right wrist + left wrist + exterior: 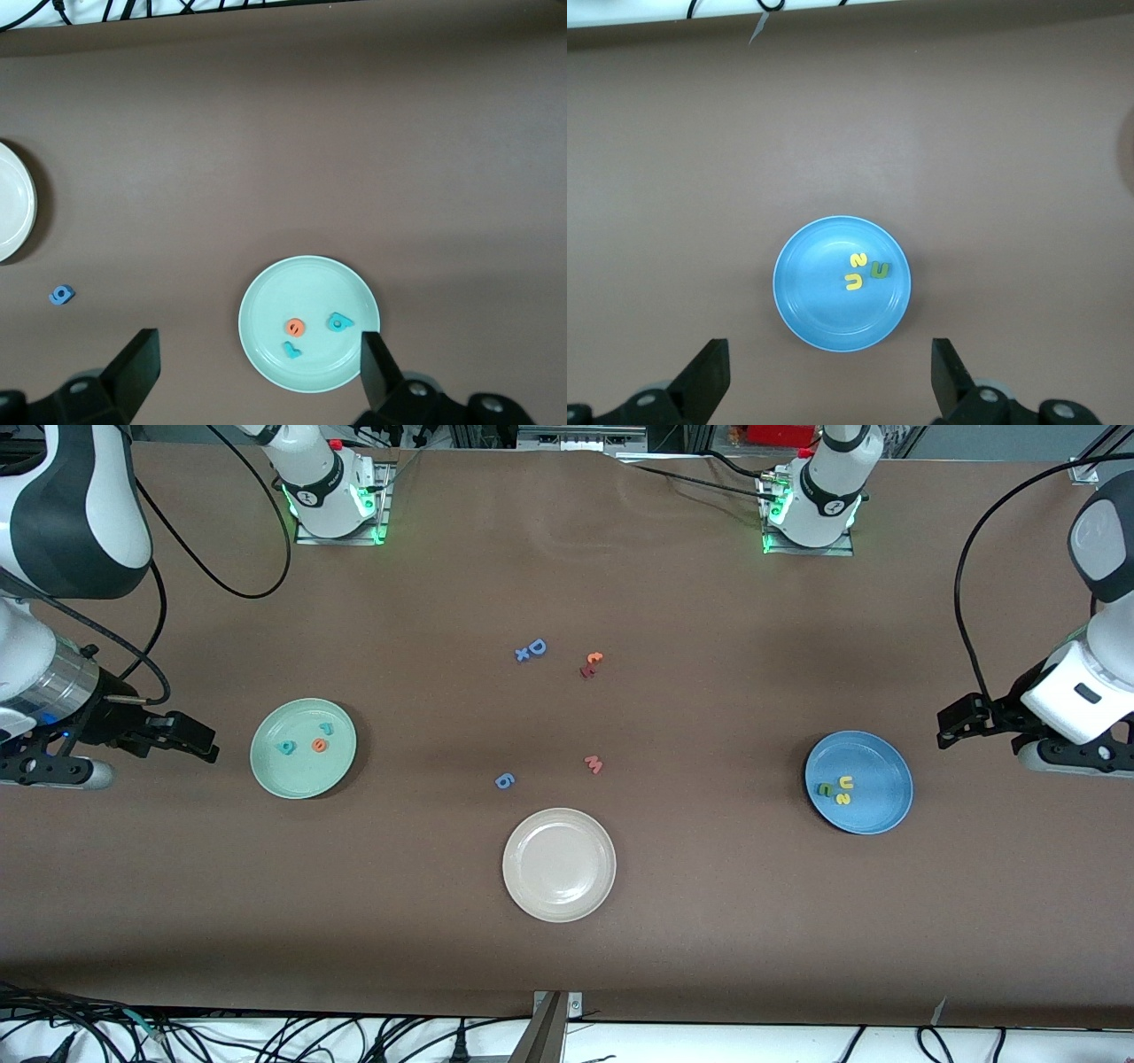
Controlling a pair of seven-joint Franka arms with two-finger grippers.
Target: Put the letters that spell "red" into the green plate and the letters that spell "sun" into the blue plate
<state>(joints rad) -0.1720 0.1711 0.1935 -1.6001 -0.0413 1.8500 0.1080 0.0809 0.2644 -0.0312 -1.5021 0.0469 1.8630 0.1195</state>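
A: red letters? teal foam d [285, 747], orange foam e [319, 745], small teal-blue r [326, 728] all in round mint-green plate [275, 775]
B: sun: yellow s [842, 799], green n [824, 788], yellow u [846, 783] in round sky-blue plate [877, 815]
A: grippers?
B: left gripper [829, 376], right gripper [257, 372] released, empty, beside their plates; sorting looks done

The round pale mint-green shallow plate [309, 283] is seen on the brown table cover [292, 133], with a small orange foam e [296, 328], a teal foam d [338, 322] and a small teal-blue foam r [291, 350] lying in it, apart from each other. The right gripper [257, 376] is held above with its black fingers [135, 365] spread wide, nothing between them. A blue 6-shaped foam piece [61, 294] and the edge of a beige-white round plate [19, 212] are shown on the cover, well apart from the green plate
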